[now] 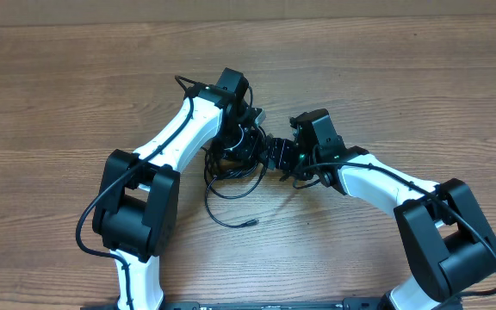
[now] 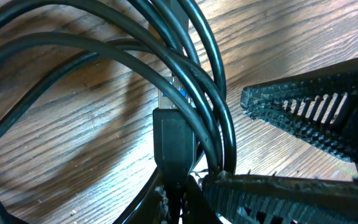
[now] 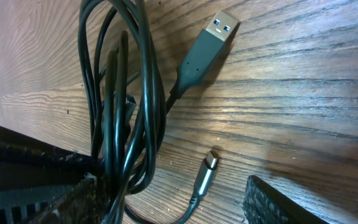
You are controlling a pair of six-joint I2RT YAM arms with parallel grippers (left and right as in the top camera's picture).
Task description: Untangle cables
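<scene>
thin black cables lie bunched in loops on the bench – left end effector clamped on strands, right end effector parted around the bunch.

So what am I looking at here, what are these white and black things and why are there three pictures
The white and black things are two robot arms at a wooden table, seen from a fixed camera overhead. The other two pictures come from small cameras on each arm's wrist, looking past its own ribbed black fingers. Between the arms lies a bundle of thin black cables, partly looped together. The left gripper is shut on several cable strands. The right gripper has its fingers apart, with cable loops running down beside one finger; whether it grips them I cannot tell. Its view also shows two loose ends, a large USB plug and a smaller silvery plug.
</scene>
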